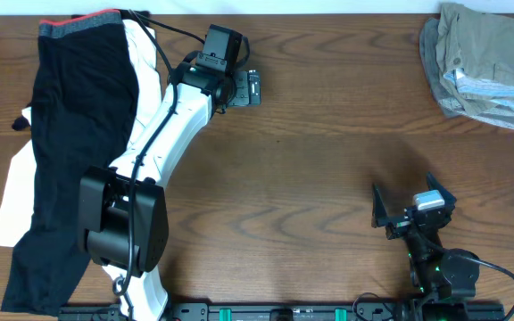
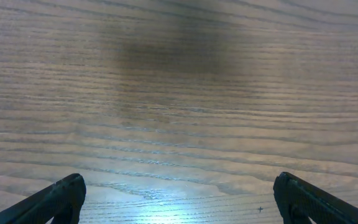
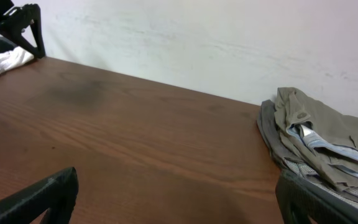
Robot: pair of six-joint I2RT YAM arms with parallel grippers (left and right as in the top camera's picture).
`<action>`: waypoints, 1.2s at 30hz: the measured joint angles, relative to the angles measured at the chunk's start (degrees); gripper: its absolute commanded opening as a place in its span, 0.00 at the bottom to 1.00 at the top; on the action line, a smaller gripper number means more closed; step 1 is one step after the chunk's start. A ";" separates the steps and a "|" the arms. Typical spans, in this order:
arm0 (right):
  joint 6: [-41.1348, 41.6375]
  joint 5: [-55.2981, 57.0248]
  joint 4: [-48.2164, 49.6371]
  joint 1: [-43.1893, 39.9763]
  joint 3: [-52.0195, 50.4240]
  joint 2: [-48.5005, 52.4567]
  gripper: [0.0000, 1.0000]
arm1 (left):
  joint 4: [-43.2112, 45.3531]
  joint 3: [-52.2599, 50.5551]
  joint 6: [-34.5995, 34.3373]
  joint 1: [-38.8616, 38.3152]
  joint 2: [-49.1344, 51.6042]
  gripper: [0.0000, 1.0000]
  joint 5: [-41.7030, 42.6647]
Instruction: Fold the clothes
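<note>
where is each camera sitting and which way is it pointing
overhead: above the table, looking straight down; shows the left gripper and right gripper, both open.
left wrist: on the left wrist, facing down at bare wood close up; its fingers fill the bottom corners.
right wrist: low on the right wrist, facing across the table to the wall; its fingers show in the bottom corners.
shared: overhead and right wrist both see the khaki clothes pile.

My left arm [image 1: 172, 120] extends toward 1 o'clock; left fingers [image 2: 58, 198] are spread wide, holding nothing. My right arm [image 1: 435, 263] is folded at 5 o'clock; right fingers [image 3: 48, 196] are spread wide, holding nothing.
</note>
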 measured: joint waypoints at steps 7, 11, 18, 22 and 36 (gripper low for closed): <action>0.00 0.00 -0.02 0.00 0.00 0.00 0.99 | -3.06 0.00 4.07 0.02 0.00 0.98 -4.52; 0.00 0.00 -0.02 0.00 0.00 0.00 0.99 | -3.54 0.00 5.44 0.04 0.00 0.98 -6.25; 0.00 0.00 -0.02 0.00 0.00 0.00 0.99 | -5.84 -0.81 7.85 -0.17 -3.67 0.98 -7.32; 0.00 0.02 -0.04 0.00 0.00 -0.02 0.99 | -1.90 -3.98 10.49 -0.28 -13.09 0.98 -7.54; 0.00 0.07 -0.02 0.00 0.00 -0.04 0.99 | 21.46 -46.56 16.55 10.08 -54.45 0.98 -3.41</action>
